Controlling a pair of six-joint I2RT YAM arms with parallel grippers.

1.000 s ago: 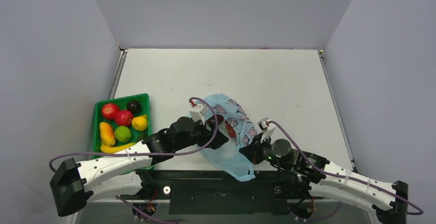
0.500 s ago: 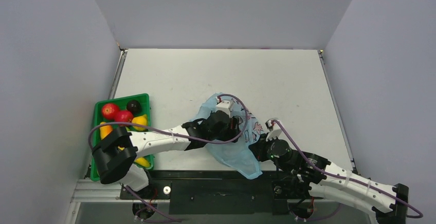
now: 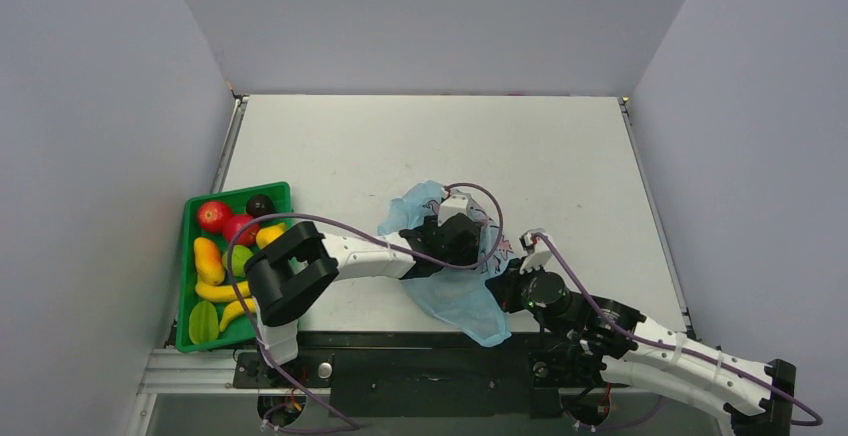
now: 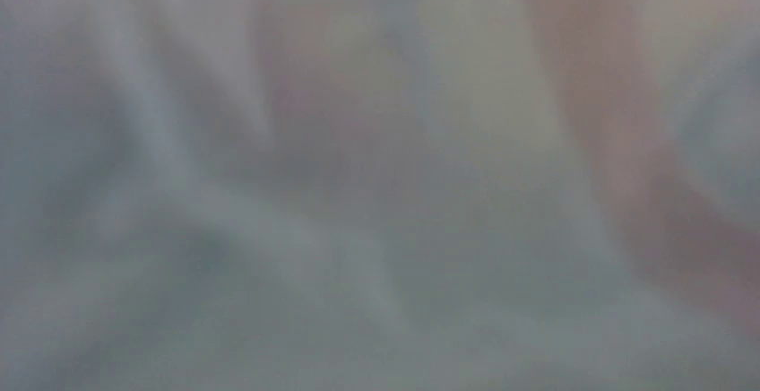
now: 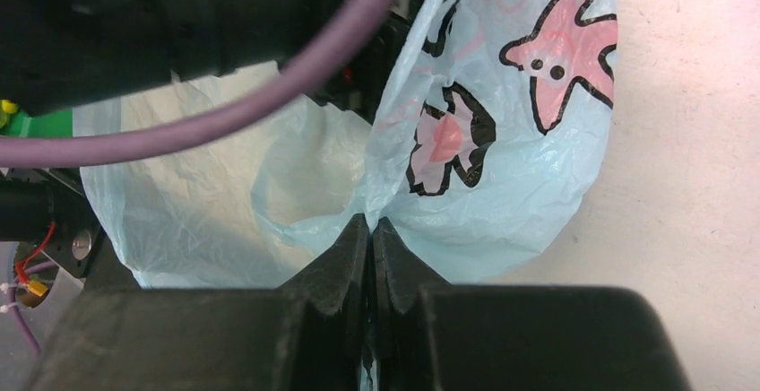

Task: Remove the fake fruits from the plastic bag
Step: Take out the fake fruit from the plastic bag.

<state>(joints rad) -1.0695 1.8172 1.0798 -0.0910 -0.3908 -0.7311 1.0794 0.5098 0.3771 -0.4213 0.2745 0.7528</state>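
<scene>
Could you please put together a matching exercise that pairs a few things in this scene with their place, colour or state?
1. plastic bag
2. right gripper
3. tray
4. left arm

A. green, at the far left
B. stretched across to the plastic bag
C. light blue with pink printed figures
D. shut on a fold of plastic

Pairs: 1-C, 2-D, 3-A, 4-B

Light-blue plastic bag (image 5: pixel 538 171) printed with pink, black-outlined figures.

Far side: counter (image 3: pixel 430 141) open to passage.
Bag mouth: left gripper (image 3: pixel 458 239) fills the plastic bag (image 3: pixel 455 301) (film lies against its camera).
Bag edge: clamped in the right gripper (image 5: pixel 369 230) fingers.
Left side: tray (image 3: pixel 238 191) obstructs.
</scene>
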